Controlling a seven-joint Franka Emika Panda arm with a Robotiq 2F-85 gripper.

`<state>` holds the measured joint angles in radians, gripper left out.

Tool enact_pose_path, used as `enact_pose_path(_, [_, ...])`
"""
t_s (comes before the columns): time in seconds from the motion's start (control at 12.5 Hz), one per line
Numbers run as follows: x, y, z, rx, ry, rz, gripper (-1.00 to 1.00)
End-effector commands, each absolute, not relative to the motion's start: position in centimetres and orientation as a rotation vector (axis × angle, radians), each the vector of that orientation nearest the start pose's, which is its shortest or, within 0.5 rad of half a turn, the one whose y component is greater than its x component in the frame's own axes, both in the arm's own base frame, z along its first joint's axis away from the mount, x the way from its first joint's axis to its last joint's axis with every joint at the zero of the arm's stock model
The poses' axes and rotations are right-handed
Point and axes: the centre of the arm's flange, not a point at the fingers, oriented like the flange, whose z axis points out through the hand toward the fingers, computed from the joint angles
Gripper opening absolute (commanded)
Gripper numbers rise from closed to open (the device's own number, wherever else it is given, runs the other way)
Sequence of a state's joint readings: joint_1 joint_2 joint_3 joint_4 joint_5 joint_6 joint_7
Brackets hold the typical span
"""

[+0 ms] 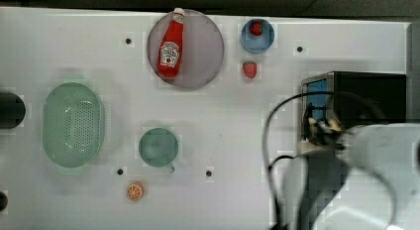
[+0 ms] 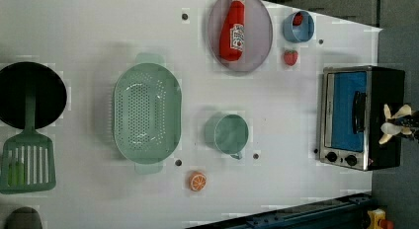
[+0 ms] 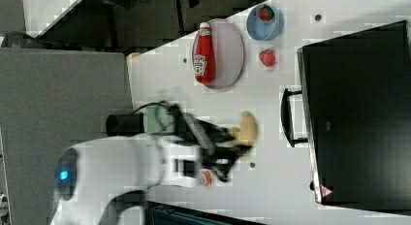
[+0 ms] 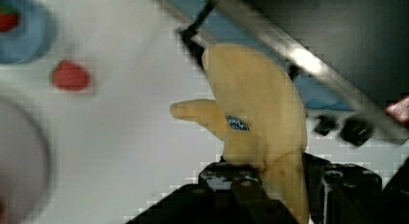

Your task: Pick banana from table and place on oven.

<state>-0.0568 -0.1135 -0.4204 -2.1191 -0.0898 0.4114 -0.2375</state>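
Gripper (image 4: 270,178) jaws are closed part-way on the banana (image 4: 258,118), pinching its lower end so the fruit sticks out beyond the fingers, off the table (image 1: 223,121). In the wrist view the long axis runs away from the gripper toward the oven (image 4: 337,45), with one peel flap splayed sideways. A small blue oval sticker sits on the banana's side; its white lettering is too blurred to read.

From the right view the banana (image 3: 247,128) hangs above the table just to the right view's left of the oven's (image 3: 358,113) handle, held by the gripper (image 3: 232,145). From the left view the banana (image 2: 395,123) shows at the oven's (image 2: 363,115) far side, flaps spread.

A ketchup bottle (image 1: 171,44) lies on a grey plate (image 1: 205,51), its white label unreadable. A red triangle warning sticker shows on a corner of the oven's top.
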Motion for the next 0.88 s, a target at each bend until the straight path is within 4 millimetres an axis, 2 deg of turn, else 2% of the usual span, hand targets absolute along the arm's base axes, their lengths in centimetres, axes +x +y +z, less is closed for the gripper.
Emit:
enact_pose_path(0.08, [47.2, -29.7, 48.6, -2.956, 1.276, -0.062, -0.48])
enact_pose_path(0.24, [48.5, -32.7, 47.4, -3.059, 1.154, -0.031, -0.48])
enact_pose_path(0.4, [49.4, -34.9, 45.3, -3.105, 1.096, -0.012, -0.48])
enact_pose_path(0.56, [49.3, -36.2, 42.7, -3.009, 1.182, 0.0, -0.48])
enact_pose_path(0.72, [49.2, -36.8, 41.6, -3.001, 1.17, 0.008, -0.48])
enact_pose_path(0.8, [49.4, -37.0, 41.7, -3.029, 1.12, -0.019, -0.4])
enact_pose_path(0.88, [49.6, -37.1, 41.9, -3.049, 1.081, -0.046, -0.19])
